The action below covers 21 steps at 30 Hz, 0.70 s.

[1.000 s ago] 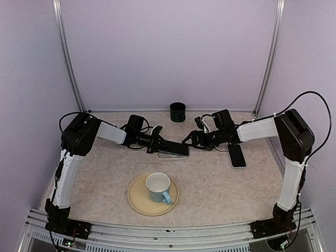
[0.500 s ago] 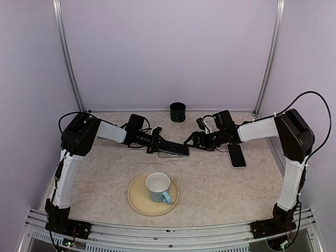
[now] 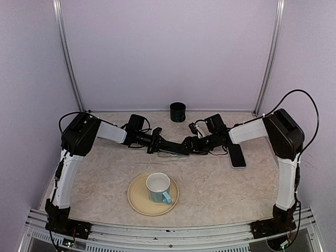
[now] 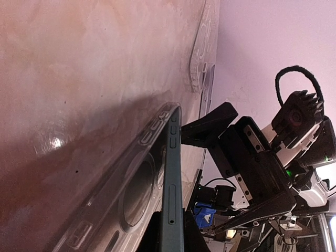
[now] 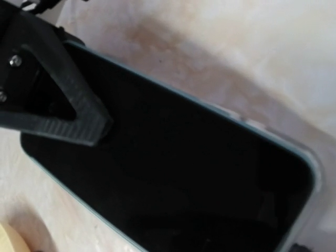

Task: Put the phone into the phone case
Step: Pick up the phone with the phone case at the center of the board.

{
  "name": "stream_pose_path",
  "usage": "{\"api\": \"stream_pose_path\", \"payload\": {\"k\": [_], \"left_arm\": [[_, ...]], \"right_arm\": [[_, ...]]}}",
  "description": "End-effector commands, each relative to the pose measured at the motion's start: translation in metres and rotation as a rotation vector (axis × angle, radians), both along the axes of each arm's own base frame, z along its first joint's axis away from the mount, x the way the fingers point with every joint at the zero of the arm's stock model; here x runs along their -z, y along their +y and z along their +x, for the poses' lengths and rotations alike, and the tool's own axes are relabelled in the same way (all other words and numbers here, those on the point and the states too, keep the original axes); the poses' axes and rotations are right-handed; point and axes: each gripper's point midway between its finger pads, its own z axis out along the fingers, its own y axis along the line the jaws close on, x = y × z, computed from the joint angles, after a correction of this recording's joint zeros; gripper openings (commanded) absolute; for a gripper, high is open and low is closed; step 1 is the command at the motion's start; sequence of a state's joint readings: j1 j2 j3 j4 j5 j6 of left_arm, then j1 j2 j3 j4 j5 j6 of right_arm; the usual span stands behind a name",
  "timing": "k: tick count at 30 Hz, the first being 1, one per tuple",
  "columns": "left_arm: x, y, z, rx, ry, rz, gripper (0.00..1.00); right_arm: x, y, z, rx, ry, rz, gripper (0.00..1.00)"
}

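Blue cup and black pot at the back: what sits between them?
In the top view: the phone and its clear case, where the left gripper and right gripper meet.

The top external camera sits high behind the arm bases (image 3: 60, 218), tilted down and forward toward the back wall (image 3: 168, 52), far enough off to take in the whole table (image 3: 220, 184). The left wrist camera lies low and very near the tabletop, rolled so the surface stands upright at the left. It looks along the phone (image 4: 172, 199) edge toward the right arm (image 4: 273, 157). The right wrist camera hangs close over the phone's dark face — seemingly looking almost straight down. All three share that phone at mid-table.
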<state>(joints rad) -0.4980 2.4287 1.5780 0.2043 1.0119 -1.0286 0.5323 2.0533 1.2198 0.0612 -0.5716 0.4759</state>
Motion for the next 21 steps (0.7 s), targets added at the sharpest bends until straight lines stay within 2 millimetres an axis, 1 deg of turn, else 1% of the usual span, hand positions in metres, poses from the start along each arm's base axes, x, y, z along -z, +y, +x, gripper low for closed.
{"api": "stream_pose_path", "payload": {"k": [1, 6, 8, 11, 15, 21], "left_arm": [[0.044, 0.004, -0.005, -0.076, 0.089, 0.108, 0.00], [0.040, -0.003, -0.010, -0.055, 0.091, 0.056, 0.00], [0.036, -0.004, -0.011, -0.048, 0.080, 0.027, 0.00], [0.020, -0.003, -0.011, -0.038, 0.048, -0.030, 0.00], [-0.004, -0.001, -0.009, -0.035, 0.007, -0.081, 0.00], [-0.023, 0.000, -0.009, -0.026, -0.027, -0.112, 0.00]], "right_arm": [[0.008, 0.018, -0.008, -0.047, 0.016, 0.001, 1.00], [0.004, 0.031, -0.018, -0.085, 0.028, 0.032, 1.00], [-0.001, 0.031, -0.019, -0.080, 0.020, 0.033, 1.00], [-0.007, 0.023, -0.015, -0.062, 0.003, 0.017, 1.00], [-0.012, 0.008, -0.008, -0.031, 0.005, 0.020, 1.00], [-0.014, -0.017, 0.002, 0.020, 0.009, 0.020, 1.00]]}}
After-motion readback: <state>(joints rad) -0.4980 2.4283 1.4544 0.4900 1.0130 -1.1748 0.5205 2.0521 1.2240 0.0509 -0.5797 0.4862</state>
